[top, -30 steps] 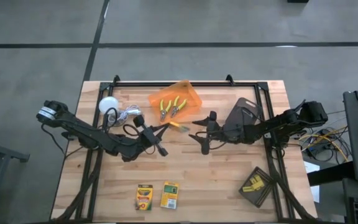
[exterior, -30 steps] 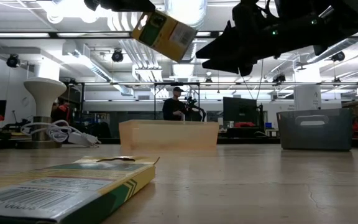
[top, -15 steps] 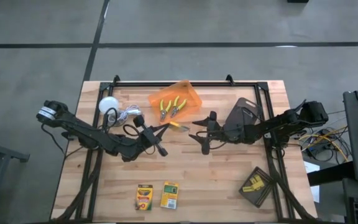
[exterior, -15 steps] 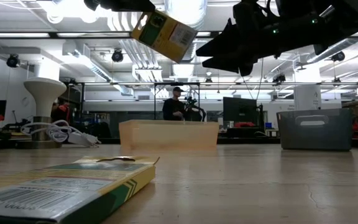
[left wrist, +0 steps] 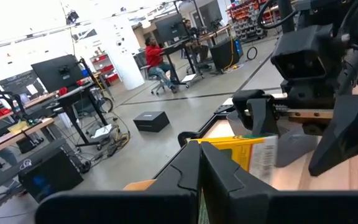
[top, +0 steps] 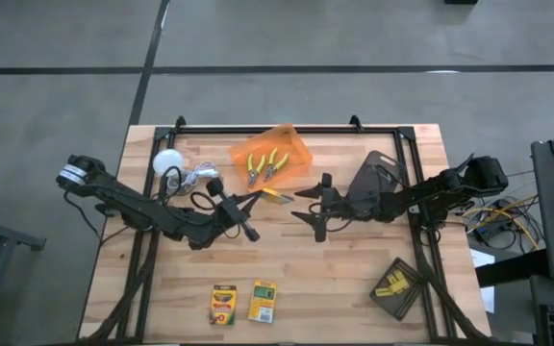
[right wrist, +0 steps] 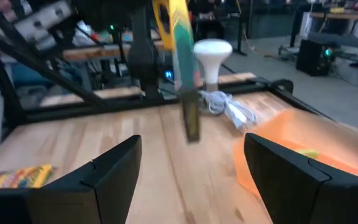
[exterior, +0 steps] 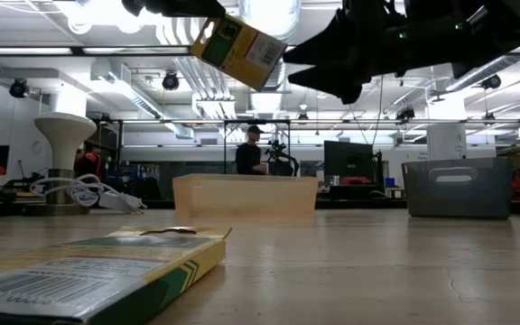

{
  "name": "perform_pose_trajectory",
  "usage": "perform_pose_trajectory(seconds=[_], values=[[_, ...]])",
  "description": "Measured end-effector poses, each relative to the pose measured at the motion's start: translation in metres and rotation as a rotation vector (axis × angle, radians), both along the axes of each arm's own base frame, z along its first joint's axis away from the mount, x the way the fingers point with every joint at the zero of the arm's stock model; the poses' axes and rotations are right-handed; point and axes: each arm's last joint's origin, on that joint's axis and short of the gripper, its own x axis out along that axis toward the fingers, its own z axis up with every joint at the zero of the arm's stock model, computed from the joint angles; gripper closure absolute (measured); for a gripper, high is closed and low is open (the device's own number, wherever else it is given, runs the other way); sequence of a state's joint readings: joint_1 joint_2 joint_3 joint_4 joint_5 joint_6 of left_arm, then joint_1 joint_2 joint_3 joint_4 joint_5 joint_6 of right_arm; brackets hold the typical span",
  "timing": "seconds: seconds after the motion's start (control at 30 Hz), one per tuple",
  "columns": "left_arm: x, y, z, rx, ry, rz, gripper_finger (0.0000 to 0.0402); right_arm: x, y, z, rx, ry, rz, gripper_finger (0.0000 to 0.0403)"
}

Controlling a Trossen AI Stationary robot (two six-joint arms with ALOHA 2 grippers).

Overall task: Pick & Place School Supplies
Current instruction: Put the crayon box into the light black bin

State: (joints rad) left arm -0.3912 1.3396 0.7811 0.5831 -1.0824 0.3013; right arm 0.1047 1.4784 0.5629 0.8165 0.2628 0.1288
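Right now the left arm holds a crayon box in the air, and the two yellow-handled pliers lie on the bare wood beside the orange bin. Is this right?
Not quite. The pliers lie inside the orange bin, not on the wood beside it; the high view shows this. The left gripper does hold a crayon box in the air.

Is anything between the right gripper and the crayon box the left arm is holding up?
Nothing visible. The left gripper is shut on the crayon box, lifted above the table. The right gripper faces it with open jaws, and in the right wrist view only bare air and tabletop lie between its fingers and the box.
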Motion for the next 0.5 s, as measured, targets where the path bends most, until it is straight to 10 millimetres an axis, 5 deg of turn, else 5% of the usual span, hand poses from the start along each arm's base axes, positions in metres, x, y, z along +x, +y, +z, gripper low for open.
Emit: perform_pose_trajectory(seconds=[0.5], values=[[0.0006,-0.0008,0.0,-0.018,-0.015,-0.038,0.0396,0.0027,0.0003,0.0097,-0.026,-0.065,0.004,0.0132]])
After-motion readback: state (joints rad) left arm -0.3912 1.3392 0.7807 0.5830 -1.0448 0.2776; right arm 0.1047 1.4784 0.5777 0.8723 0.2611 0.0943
